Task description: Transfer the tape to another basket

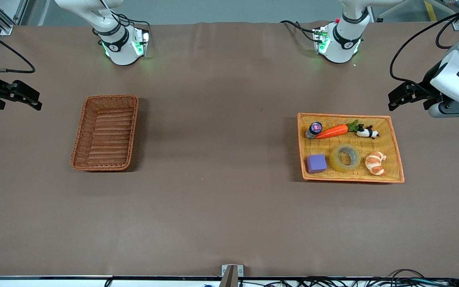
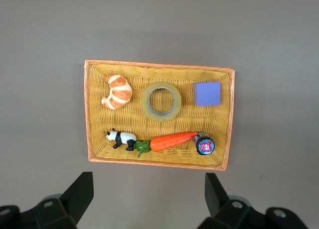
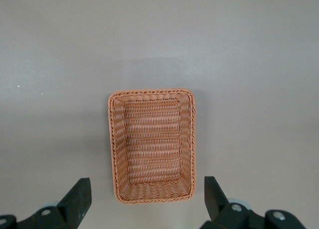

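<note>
Brown table point(image 1: 221, 191), tape point(image 1: 345, 157) in tray point(image 1: 391, 119), both pincers point(image 2: 149, 189) point(image 3: 148, 191) raised, spread wide.

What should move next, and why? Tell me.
Probably lower the open left gripper over the tape: it lies flat in the orange tray between purple block and croissant, ungrasped, while the brown basket sits empty.

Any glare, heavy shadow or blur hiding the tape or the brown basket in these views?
Front view: even light, soft shadow beside the basket, tape sharp in the tray. Left wrist view: tape clear, no glare; left gripper open. Right wrist view: basket crisp, right gripper open.
</note>
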`<act>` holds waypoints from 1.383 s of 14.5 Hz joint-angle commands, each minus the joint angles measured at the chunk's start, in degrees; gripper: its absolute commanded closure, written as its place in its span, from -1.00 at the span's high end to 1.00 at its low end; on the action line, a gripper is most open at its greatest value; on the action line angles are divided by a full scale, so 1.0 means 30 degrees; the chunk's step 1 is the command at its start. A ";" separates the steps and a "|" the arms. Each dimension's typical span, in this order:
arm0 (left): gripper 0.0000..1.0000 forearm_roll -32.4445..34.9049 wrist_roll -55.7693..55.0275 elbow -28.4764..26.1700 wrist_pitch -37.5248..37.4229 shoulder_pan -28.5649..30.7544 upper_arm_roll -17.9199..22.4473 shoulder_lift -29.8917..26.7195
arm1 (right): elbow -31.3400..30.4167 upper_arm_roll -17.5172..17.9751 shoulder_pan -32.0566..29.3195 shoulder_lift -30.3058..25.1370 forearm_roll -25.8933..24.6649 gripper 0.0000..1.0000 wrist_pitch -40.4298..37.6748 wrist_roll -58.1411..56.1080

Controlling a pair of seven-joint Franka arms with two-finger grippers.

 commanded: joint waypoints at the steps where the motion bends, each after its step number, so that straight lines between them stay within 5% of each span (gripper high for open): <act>1: 0.97 -0.0311 0.0220 -0.0437 0.0293 -0.0101 0.0336 -0.0490 | 0.0095 0.0098 -0.0206 -0.0080 0.0138 1.00 -0.0068 0.0143; 14: 0.99 -0.0047 0.0597 -0.0436 -0.0205 0.0487 0.0364 -0.0169 | 0.0095 0.0098 -0.0119 -0.0080 0.0138 1.00 -0.0097 0.0143; 20: 0.92 0.0012 0.1098 -0.3065 0.1982 0.1481 0.0365 0.0272 | 0.0154 0.0040 -0.0089 -0.0109 0.0138 1.00 -0.0214 0.0143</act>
